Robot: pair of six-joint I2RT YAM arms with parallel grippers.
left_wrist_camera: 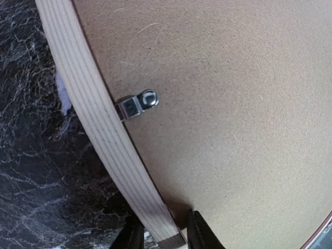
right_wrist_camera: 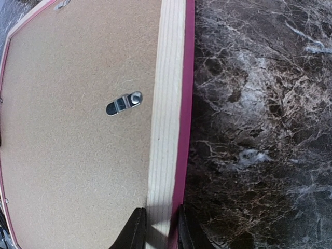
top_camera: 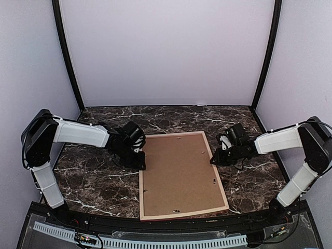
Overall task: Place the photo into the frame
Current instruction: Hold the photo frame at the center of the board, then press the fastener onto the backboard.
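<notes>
The frame (top_camera: 181,213) lies face down mid-table, its brown backing board (top_camera: 179,174) seated and the photo out of sight, presumably beneath, so little seems left; the right claw (right_wrist_camera: 162,231) clamps the right rail, while the left claw (left_wrist_camera: 161,236) straddles the left rail, grip unclear.

frame (top_camera: 140,199) — on table (top_camera: 88,181) | board (top_camera: 179,176) in frame | left pincer (left_wrist_camera: 166,236), right pincer (right_wrist_camera: 162,231) astride side rails

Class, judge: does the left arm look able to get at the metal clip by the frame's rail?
Probably yes: the left gripper straddles a rail of the frame, and the metal clip lies uncovered ahead.
</notes>
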